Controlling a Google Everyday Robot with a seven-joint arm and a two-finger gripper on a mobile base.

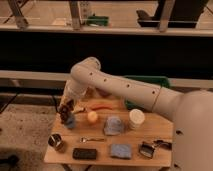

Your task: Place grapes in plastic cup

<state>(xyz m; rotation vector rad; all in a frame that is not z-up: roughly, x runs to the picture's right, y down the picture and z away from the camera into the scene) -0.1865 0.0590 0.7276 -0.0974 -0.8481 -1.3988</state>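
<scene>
Step in hand: release grapes (64,113) into cup (71,122).

Position: end effector (67,106) hangs over the left rear corner of the desk (155,131), arm reaching down from the elbow above. The grapes sit at its tip, clear of the desk top. They are just above the blue cup and look shifted slightly to its left. Whether the lowest grapes touch the rim cannot be told.

How to do it well (judgement):
- Centre the bunch over the cup mouth first. The cup is about as wide as the bunch, so there is little margin.
- Lower until the bunch is partly inside before letting go; a drop from height may bounce it out or tip the light cup.
- Come straight down and do not drag sideways, since the orange fruit (92,116) lies just right of the cup.
- Retreat vertically after release.

End effector: pressed onto the grapes, pinching the bunch from above, no visible spread. It touches nothing else that I can make out.
</scene>
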